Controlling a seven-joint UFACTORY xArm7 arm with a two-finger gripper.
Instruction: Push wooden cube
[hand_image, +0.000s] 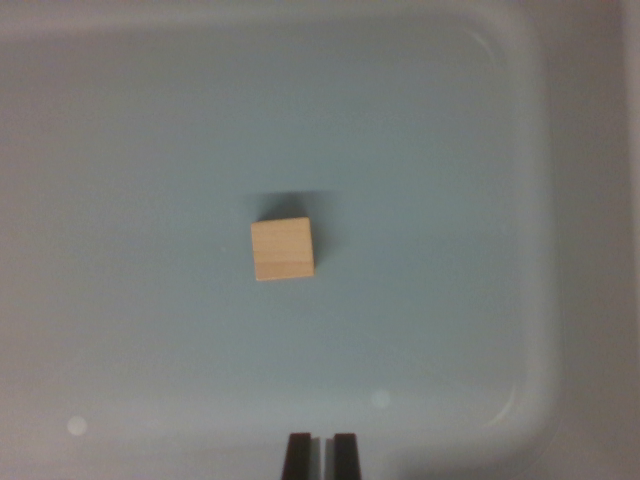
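While the hand (322, 455) is seen pressed nearly together at the bottom edge, the wooden cube (282, 249) is set squarely mid-tray (520, 120), well apart from every wall.

No text, label, brand, number or sign can be read anywhere in the wrist view. The wooden cube (282, 249) shows only bare grain on its faces, and the pale tray (520, 330) around it is plain and unmarked. The picture is soft, so any very fine print would be too blurred to tell.
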